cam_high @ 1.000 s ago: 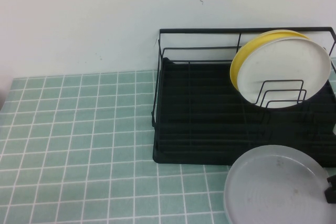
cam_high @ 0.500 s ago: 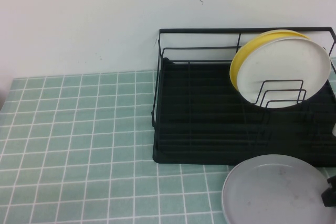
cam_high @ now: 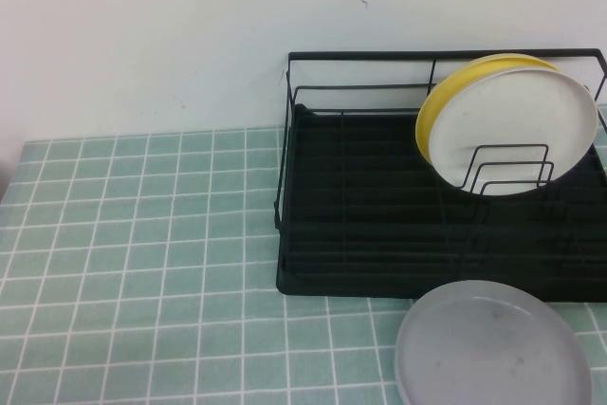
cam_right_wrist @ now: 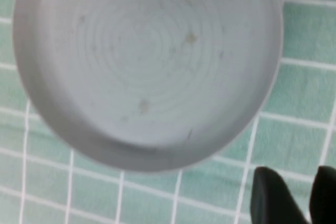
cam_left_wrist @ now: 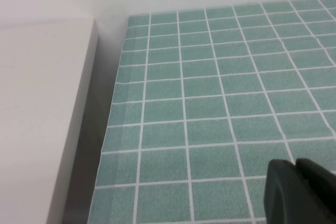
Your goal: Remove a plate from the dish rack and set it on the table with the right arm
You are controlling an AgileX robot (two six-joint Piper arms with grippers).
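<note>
The grey plate (cam_high: 491,350) lies flat on the green tiled table (cam_high: 142,234), just in front of the black dish rack (cam_high: 379,196). In the right wrist view the plate (cam_right_wrist: 147,61) fills most of the picture, and my right gripper (cam_right_wrist: 298,179) is open and empty, clear of the plate's rim with tiles showing between its fingers. The right gripper is out of the high view. My left gripper (cam_left_wrist: 296,174) is shut and empty over bare tiles near the table's left edge.
A white plate (cam_high: 517,135) and a yellow plate (cam_high: 438,97) behind it lean upright in the rack's right side. A pale wall or panel (cam_left_wrist: 42,119) runs along the table's left edge. A white wall stands behind the rack.
The grey plate has come down and a little left, and now lies flat on the tiles. The black piece of my right gripper at the right edge has left the high view.
</note>
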